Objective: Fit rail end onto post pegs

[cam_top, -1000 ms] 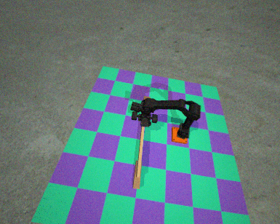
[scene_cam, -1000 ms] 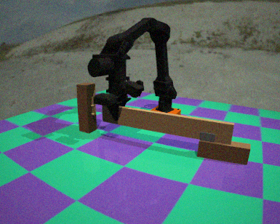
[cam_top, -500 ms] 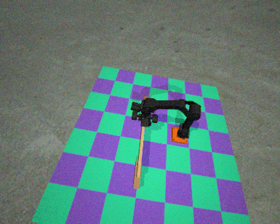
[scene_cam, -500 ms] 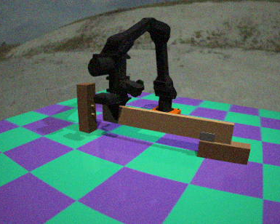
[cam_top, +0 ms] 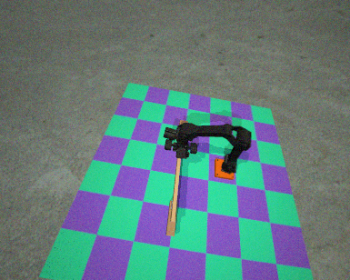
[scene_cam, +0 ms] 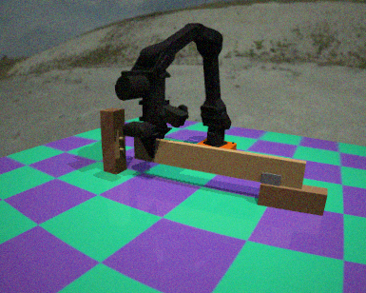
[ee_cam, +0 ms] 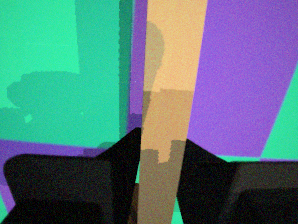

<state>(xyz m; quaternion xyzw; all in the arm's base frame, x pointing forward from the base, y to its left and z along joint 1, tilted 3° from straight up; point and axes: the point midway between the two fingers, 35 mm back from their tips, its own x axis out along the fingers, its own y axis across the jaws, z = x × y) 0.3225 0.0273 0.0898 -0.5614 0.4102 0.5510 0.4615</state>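
Note:
The long light-wood rail [cam_top: 175,186] [scene_cam: 216,158] [ee_cam: 175,50] has its far end in the grey bracket [scene_cam: 271,179] on the footboard block [scene_cam: 292,199]. Its near end is raised off the table and looks roughly level. My gripper [scene_cam: 150,148] [ee_cam: 153,133] is shut on the rail close to its near end, one finger on each side. The upright post [scene_cam: 112,140] stands just beyond that end, with a visible gap between them in the exterior view. The pegs [scene_cam: 122,144] show small and dim on the side facing the rail. The holes in the rail end are hidden.
The orange base plate [cam_top: 219,170] [scene_cam: 221,146] of the arm stands to one side of the rail. The arm arches over from it to the rail's near end. The checkered table top [cam_top: 115,218] [scene_cam: 163,247] lies under everything.

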